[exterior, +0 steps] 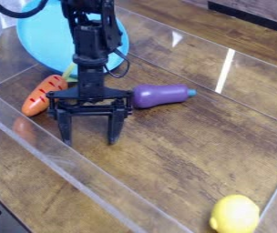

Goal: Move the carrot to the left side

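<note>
Hovering low over the wooden tabletop (pixel 178 173), gripper (pixel 90 138) pointing nearly straight down, jaws spread wide, nothing held. Carrot (pixel 40 96) lying just left of the fingers, green top toward the blue plate (pixel 44 41), near the purple eggplant (pixel 163 94) on the other side. Lemon (pixel 235 215) well apart at front right. Judged: release done or grasp pending, cannot tell which. For a clean grasp: centre over carrot's thick middle, align jaws across its length, descend without nudging the eggplant.
</note>
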Motion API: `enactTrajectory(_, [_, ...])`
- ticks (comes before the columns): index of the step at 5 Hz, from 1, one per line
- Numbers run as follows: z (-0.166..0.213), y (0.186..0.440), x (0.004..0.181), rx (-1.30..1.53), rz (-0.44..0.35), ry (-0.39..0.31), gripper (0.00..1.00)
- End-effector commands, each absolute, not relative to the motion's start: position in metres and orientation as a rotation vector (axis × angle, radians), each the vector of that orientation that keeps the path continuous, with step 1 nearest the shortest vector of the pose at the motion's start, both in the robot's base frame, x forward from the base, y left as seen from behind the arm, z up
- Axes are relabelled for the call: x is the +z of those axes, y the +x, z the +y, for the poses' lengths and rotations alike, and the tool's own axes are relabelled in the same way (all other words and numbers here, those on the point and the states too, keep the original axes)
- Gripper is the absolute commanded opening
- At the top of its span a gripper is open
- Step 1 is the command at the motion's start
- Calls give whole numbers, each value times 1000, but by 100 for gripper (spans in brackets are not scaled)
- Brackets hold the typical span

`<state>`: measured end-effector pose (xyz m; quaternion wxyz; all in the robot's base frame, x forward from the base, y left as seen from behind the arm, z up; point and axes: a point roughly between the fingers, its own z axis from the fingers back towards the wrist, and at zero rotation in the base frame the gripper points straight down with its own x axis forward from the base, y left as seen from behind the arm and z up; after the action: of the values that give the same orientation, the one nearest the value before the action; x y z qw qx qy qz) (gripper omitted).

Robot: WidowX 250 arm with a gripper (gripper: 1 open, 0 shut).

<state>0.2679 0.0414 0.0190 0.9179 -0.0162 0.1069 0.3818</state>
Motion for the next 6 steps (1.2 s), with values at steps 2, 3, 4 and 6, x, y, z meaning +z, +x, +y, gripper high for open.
enactTrajectory(2, [28, 265, 26, 674, 191, -63, 100])
enactTrajectory(3, [22, 263, 27, 673, 188, -75, 100])
enactTrajectory(4, [34, 261, 29, 703, 174, -81, 100])
enactTrajectory(6, [59, 256, 45, 666, 146, -84, 100])
